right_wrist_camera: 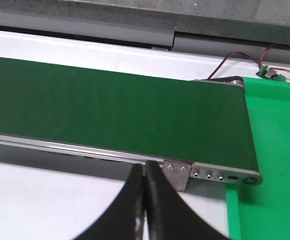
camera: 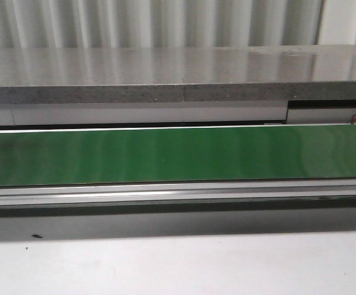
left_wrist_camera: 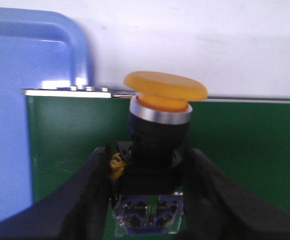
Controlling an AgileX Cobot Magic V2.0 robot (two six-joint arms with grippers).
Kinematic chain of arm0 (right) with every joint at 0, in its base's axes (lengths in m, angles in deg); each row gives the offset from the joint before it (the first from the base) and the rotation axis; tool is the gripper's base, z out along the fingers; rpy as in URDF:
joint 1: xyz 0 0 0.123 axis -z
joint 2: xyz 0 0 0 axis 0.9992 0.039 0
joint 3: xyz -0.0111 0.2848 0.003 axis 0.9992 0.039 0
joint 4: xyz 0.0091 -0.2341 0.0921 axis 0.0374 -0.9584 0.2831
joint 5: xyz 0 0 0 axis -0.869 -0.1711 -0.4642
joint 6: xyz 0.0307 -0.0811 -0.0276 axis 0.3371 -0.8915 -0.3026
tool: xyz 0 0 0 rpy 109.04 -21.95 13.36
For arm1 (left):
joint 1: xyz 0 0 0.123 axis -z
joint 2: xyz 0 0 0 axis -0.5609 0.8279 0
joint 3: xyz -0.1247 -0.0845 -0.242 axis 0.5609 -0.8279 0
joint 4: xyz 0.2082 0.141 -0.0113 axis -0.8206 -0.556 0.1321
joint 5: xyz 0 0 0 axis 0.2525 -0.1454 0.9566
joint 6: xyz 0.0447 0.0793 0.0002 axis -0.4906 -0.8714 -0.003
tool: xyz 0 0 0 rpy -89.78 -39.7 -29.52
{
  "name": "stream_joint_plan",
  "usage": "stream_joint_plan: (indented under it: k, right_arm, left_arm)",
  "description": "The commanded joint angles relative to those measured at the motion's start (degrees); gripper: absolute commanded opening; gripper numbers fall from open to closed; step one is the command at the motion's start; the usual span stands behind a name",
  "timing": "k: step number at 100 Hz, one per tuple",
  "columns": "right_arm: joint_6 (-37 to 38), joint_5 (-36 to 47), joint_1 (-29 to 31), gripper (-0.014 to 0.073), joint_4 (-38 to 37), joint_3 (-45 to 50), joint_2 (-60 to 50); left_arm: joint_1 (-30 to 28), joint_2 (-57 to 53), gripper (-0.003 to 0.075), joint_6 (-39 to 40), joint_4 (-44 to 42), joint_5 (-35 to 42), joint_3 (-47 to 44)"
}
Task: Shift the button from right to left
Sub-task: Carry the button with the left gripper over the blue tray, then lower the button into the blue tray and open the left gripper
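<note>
In the left wrist view the button (left_wrist_camera: 160,117) shows with its yellow mushroom head, black collar and blue-grey contact block. My left gripper (left_wrist_camera: 147,172) is shut on the button's black body, one dark finger (left_wrist_camera: 87,192) on each side, and holds it over the green belt (left_wrist_camera: 250,150). In the right wrist view my right gripper (right_wrist_camera: 145,172) is shut and empty, its fingers (right_wrist_camera: 162,200) pressed together by the belt's near rail. Neither gripper nor the button shows in the front view.
A blue tray (left_wrist_camera: 14,125) lies at the belt's end in the left wrist view. A bright green tray (right_wrist_camera: 275,165) and a small wired board (right_wrist_camera: 270,73) lie at the belt's other end. The green conveyor belt (camera: 178,153) runs across the front view, with a grey ledge (camera: 178,86) behind.
</note>
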Motion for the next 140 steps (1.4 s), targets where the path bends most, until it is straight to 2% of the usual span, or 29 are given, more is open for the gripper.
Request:
stream_joint_plan:
  k: [1,14,25,46,62,86,95,110,115,128,140]
  right_arm:
    - [-0.69,4.51,0.14,-0.0069,-0.09,-1.44,0.17]
    - [-0.69,4.51,0.14,-0.0069,-0.09,-1.44,0.17]
    - [-0.69,4.51,0.14,-0.0069,-0.09,-1.44,0.17]
    - [-0.69,4.51,0.14,-0.0069,-0.09,-1.44,0.17]
    - [-0.69,4.51,0.14,-0.0069,-0.09,-1.44,0.17]
    - [-0.69,4.51,0.14,-0.0069,-0.09,-1.44,0.17]
    - [-0.69,4.51,0.14,-0.0069,-0.09,-1.44,0.17]
    - [-0.69,4.51,0.14,-0.0069,-0.09,-1.44,0.17]
    - [-0.69,4.51,0.14,-0.0069,-0.09,-1.44,0.17]
    - [-0.69,4.51,0.14,-0.0069,-0.09,-1.44,0.17]
    - [-0.69,4.51,0.14,-0.0069,-0.09,-1.44,0.17]
  left_arm:
    - [-3.75,-3.15,0.0081,-3.68,0.77,-1.69,1.49]
    - [-9.84,-2.9,0.0081,-8.34,0.57,-1.69,1.49]
    - [-13.93,-2.26,0.0081,-8.89,0.44,-1.69,1.46]
    - [-19.37,2.2,0.0081,-11.83,0.44,-1.27,1.46]
    - [-21.76,7.85,0.0081,-12.34,0.57,-1.27,1.46]
    - [-21.91,14.52,0.0092,-15.16,0.34,-0.59,1.46]
    - [-21.91,15.61,0.0165,-15.16,0.44,-0.35,1.46]
    - [-21.91,15.85,0.0442,-15.16,0.44,-0.35,1.46]
    - [-21.91,15.85,0.0493,-15.16,0.44,-0.14,1.46]
    - [-21.91,15.47,0.0492,-15.16,0.57,0.14,1.56]
    - [-21.91,13.78,0.0435,-15.16,1.45,1.51,1.78]
